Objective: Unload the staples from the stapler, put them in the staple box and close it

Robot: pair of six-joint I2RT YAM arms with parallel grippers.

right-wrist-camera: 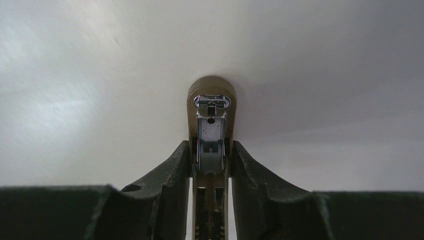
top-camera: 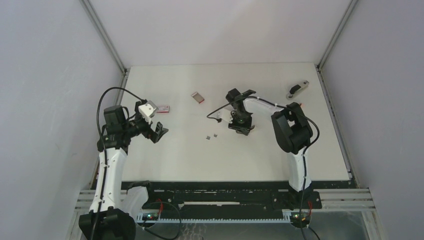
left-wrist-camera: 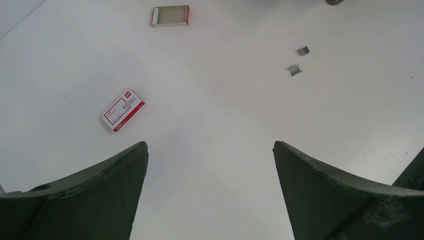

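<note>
My right gripper is shut on the sides of the stapler, a brown body with its metal magazine facing up. The stapler's rounded tip points away over the white table. From above, this gripper sits low at the table's middle, and the stapler is mostly hidden under it. Two staples, tiny grey strips, lie loose just left of it; the left wrist view also shows these staples. My left gripper hangs open and empty at the left side.
A shut red-and-white box lies near the left gripper. An open box lies farther back. A grey-and-black oblong object rests at the back right corner. Walls enclose the table on three sides.
</note>
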